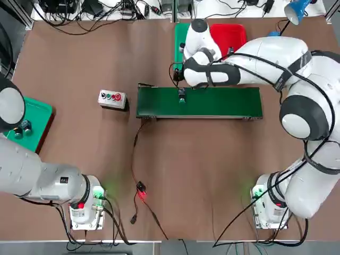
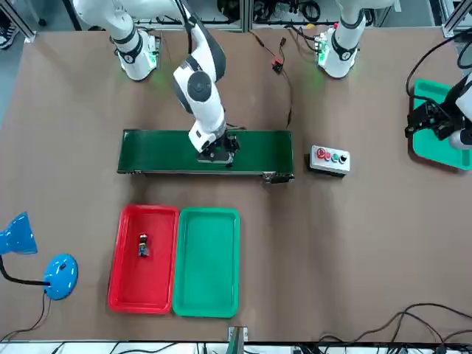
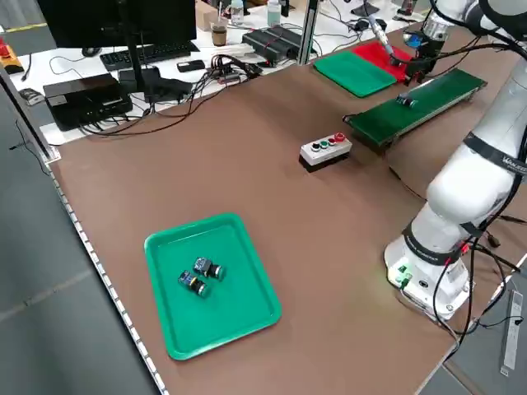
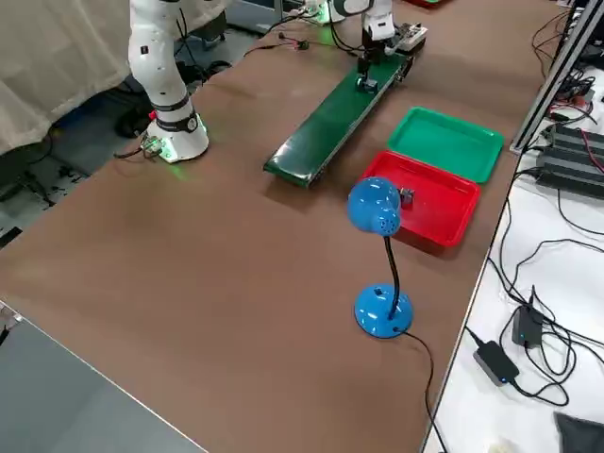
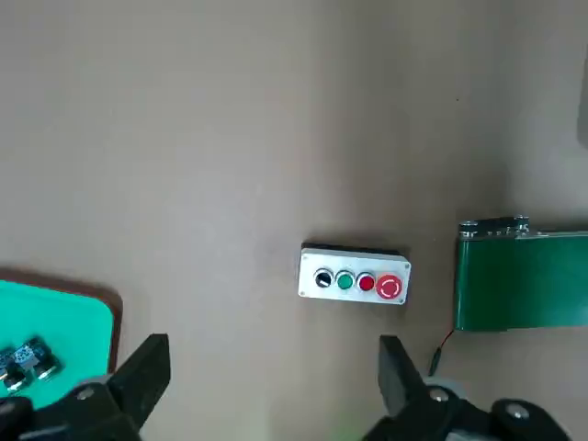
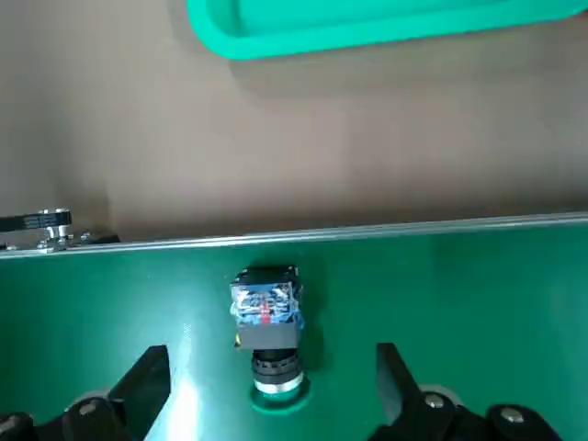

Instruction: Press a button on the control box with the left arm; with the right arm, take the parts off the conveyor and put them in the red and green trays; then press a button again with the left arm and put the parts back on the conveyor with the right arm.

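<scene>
Two white arms of rounded, glossy segments with dark grey bands at the joints. Black cables run along the right arm (image 1: 276,58) in loops. Each round base carries a green light, the left arm's base (image 1: 85,204) also a red one. The gripper (image 6: 266,386) fingers are black, with wedge-shaped tips.

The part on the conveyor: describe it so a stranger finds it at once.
Find the long dark-green conveyor belt mid-table. On it, beneath the right pincer, lies one small part: a blue-and-silver block with a black barrel and green tip. Alone on the belt.
</scene>
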